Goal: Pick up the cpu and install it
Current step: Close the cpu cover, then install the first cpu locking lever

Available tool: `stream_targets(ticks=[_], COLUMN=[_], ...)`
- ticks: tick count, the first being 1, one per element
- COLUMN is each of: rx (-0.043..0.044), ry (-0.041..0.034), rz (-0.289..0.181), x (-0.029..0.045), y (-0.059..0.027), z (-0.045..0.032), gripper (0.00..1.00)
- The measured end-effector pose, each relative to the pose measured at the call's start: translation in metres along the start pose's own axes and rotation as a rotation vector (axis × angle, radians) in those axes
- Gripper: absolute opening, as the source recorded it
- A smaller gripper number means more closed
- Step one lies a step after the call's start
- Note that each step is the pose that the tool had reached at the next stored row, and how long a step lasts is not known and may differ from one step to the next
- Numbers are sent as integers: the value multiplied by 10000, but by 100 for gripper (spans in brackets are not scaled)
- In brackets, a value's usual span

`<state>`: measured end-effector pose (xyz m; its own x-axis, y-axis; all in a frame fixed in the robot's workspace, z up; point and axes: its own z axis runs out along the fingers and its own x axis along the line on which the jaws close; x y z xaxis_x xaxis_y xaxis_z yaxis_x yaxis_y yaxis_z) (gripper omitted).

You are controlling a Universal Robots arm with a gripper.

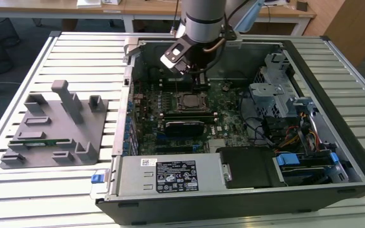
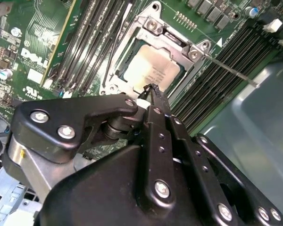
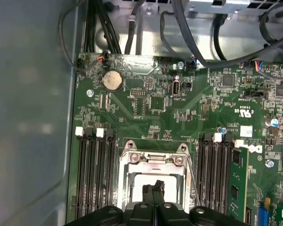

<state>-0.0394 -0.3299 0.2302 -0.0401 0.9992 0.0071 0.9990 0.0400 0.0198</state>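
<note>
Your gripper (image 2: 150,89) stands directly over the socket, jaws clenched together with nothing between them. The tips are at or just above the cpu (image 2: 153,70); you cannot confirm contact. The cpu lies flat inside the socket frame (image 2: 172,40), and looks squarely seated in both wrist views. Placement therefore appears done. The frame's wire lever (image 2: 231,71) juts out to one side, so locking looks outstanding. Beyond, on the surface (image 1: 43,190), the grey tray (image 1: 43,159) holds a green memory stick (image 1: 40,141).
</note>
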Motion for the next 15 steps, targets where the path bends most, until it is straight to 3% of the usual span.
stream_targets(ticks=[15], rx=[0], ry=[1], rz=[0], x=[6], y=[-158], z=[0], gripper=[11])
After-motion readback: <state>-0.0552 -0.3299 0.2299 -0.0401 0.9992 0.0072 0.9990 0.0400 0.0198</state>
